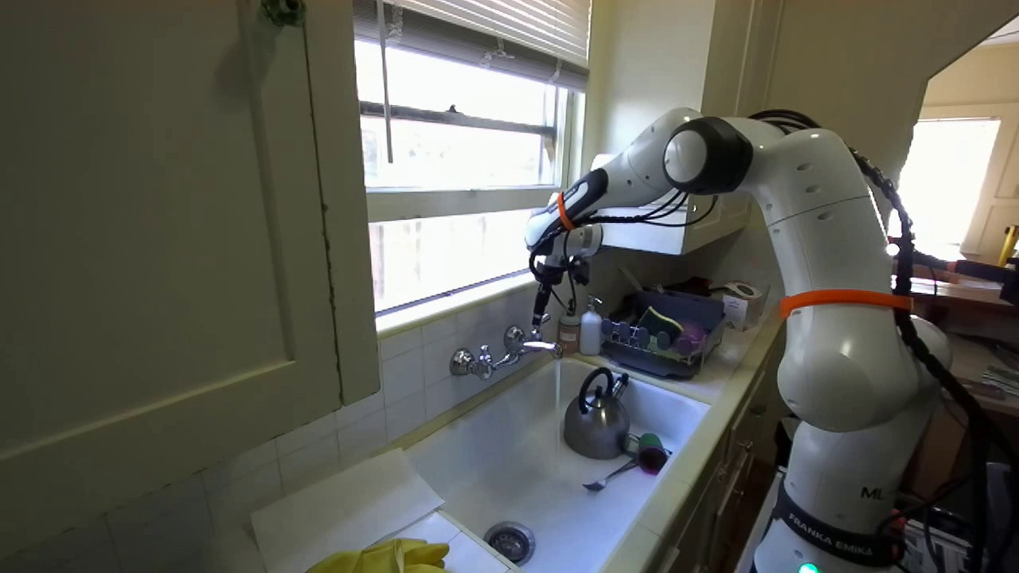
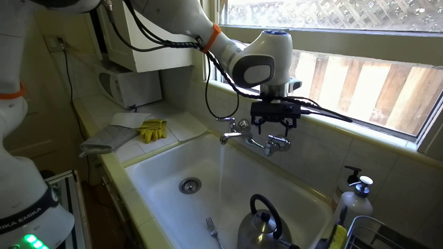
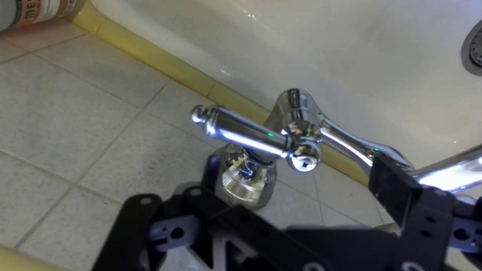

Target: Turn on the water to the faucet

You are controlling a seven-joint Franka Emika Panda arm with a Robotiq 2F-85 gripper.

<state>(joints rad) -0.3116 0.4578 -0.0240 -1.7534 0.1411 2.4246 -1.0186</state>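
Observation:
The chrome two-handled faucet is on the tiled wall above the white sink, in both exterior views (image 1: pixel 509 362) (image 2: pixel 254 141). A thin pale stream of water (image 1: pixel 558 390) (image 2: pixel 221 166) falls from its spout into the sink. My gripper (image 2: pixel 273 132) is open and empty, pointing down just above the faucet's handle nearest the soap bottles. In the wrist view that lever handle (image 3: pixel 246 131) lies ahead of the spread fingers (image 3: pixel 301 177), apart from them as far as I can see. The water does not show in the wrist view.
A silver kettle (image 1: pixel 597 426) (image 2: pixel 264 226), a fork (image 2: pixel 211 226) and a cup (image 1: pixel 651 455) are in the sink. A white soap bottle (image 1: pixel 591 330) (image 2: pixel 353 205) and dish rack (image 1: pixel 677 350) stand at one end. Yellow gloves (image 2: pixel 152 130) lie at the other. The window sill (image 2: pixel 346 131) is close behind my gripper.

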